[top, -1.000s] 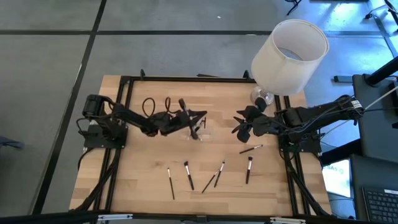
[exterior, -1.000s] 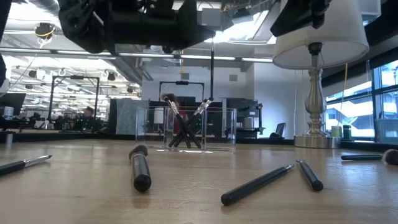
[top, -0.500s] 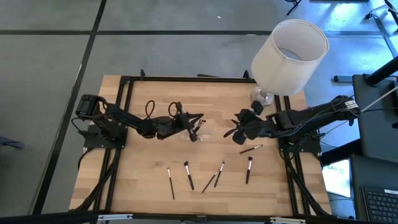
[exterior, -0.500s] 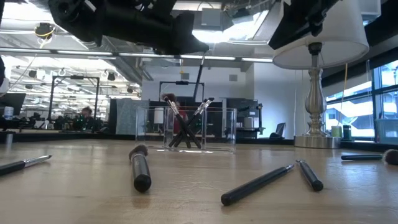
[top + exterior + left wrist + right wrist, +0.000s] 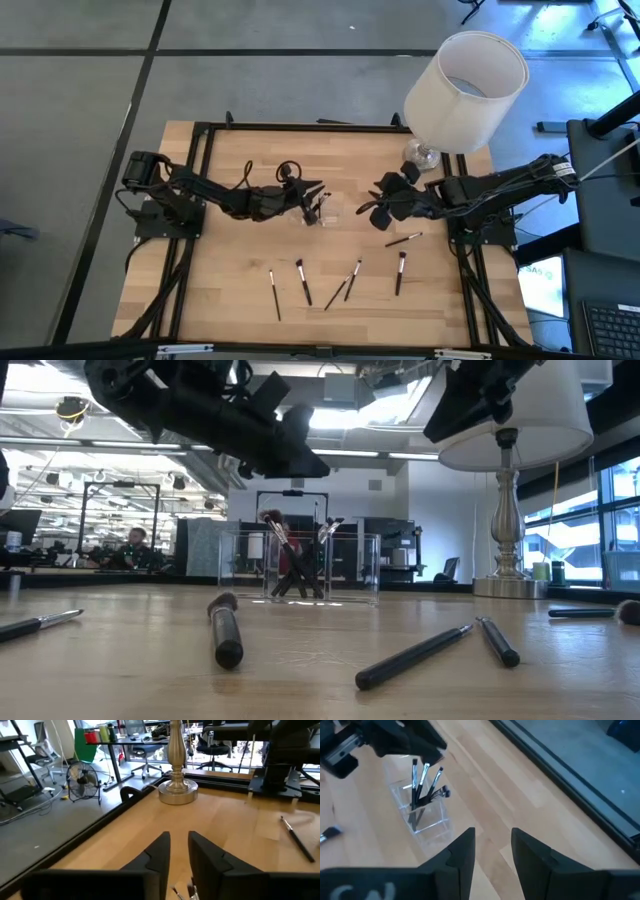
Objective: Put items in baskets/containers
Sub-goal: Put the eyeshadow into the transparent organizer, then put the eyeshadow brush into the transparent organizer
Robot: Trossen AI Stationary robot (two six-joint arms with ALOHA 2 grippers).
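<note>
A small clear holder stands mid-table with several thin dark brushes leaning upright in it. Several more brushes lie flat on the near half of the table, among them one and one; in the low view a thick-handled one lies nearest. My left gripper hovers just above the holder, slightly open and empty. My right gripper hangs to the holder's right, open and empty, facing it.
A lamp with a big white shade stands on its metal base at the far right corner, close behind my right arm. One brush lies just near of my right gripper. A black frame borders the table.
A brush that hung upright under my left gripper over the holder tilted and no longer shows below it. My left gripper has tipped and drawn back a little toward the table's left. My right gripper has edged slightly toward the holder.
</note>
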